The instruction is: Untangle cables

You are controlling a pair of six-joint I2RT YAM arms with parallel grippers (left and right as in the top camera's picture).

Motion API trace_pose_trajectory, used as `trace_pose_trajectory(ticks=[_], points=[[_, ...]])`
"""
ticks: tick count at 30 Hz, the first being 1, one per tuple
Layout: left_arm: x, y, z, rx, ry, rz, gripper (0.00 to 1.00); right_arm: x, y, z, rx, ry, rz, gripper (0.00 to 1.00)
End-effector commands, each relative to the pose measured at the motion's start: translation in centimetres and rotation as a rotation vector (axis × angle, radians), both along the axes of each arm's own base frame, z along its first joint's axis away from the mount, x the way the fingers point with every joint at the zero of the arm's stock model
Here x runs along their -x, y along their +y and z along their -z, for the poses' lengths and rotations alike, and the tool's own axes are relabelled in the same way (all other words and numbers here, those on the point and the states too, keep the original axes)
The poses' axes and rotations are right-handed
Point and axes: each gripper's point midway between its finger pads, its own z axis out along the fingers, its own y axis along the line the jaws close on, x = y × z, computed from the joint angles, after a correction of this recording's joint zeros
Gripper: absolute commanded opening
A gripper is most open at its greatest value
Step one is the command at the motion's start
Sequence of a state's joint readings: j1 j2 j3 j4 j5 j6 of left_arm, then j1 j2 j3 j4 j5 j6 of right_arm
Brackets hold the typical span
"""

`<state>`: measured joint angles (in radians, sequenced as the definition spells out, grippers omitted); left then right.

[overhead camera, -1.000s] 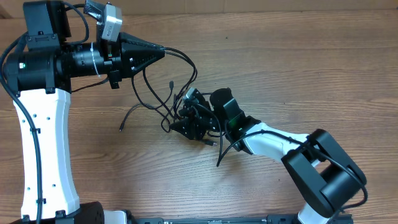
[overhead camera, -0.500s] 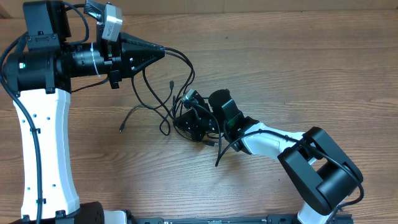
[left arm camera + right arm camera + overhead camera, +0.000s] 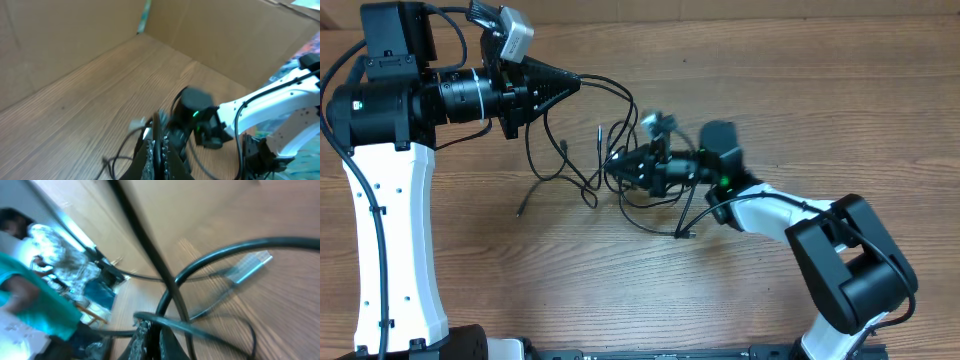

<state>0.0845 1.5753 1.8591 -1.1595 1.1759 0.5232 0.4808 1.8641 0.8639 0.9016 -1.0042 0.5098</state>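
**Right arm hauls the knot rightward, tangle starts to open**

Left side first: left end effector (image 3: 576, 80) hasn't budged. Its tips are pinched tight w/ two strands of the cables (image 3: 595, 180) running out of its nose.

Mid-table, big change. A sec ago the cables were bunched in a dense clump under the right arm. Now they're drawn out into looser loops between the two arms. One plug (image 3: 520, 211) lies out on the left of the table (image 3: 820, 90), approx where it was.

Right side: right end effector (image 3: 616, 164) has swung up and to the right, wrist rolled over. Its tips are closed on the knot & dragging it along.

My read: two anchors pulling apart should let strands slide free. Crossings by the right tips don't look undone, so the job's only partway.

Hard to see:
- **Left wrist view:** it's soft. Its fingers (image 3: 155, 150) sit close together, and the strands between them are barely legible.
- **Overhead:** the knot's core sits under the right end effector, so I can't count crossings.
- **Right wrist view:** it's motion-smeared. A silver plug (image 3: 248, 261) shows, but I can't tell which strand the pads grip.
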Motion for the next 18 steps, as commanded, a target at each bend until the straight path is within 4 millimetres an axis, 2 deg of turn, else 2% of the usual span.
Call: trace_pose_trajectory(ticks=[1,6,11,18], points=[[0.3,0.3,-0.5,-0.053,-0.018,-0.046,0.04,1.7,-1.2,-3.8,-0.082,0.073,-0.124,0.04],[0.0,0.8,0.5,-0.101,0.009,-0.087,0.04,1.9,-2.9,-7.6,-0.185,0.006,-0.131,0.04],[-0.4,1.3,1.0,-0.136,0.017,-0.117,0.04,1.6,-4.8,-10.3,-0.268,0.021,-0.103,0.04],[-1.0,2.1,1.8,-0.19,0.026,-0.168,0.04,-0.2,-6.8,-10.9,-0.299,0.17,-0.048,0.04]])
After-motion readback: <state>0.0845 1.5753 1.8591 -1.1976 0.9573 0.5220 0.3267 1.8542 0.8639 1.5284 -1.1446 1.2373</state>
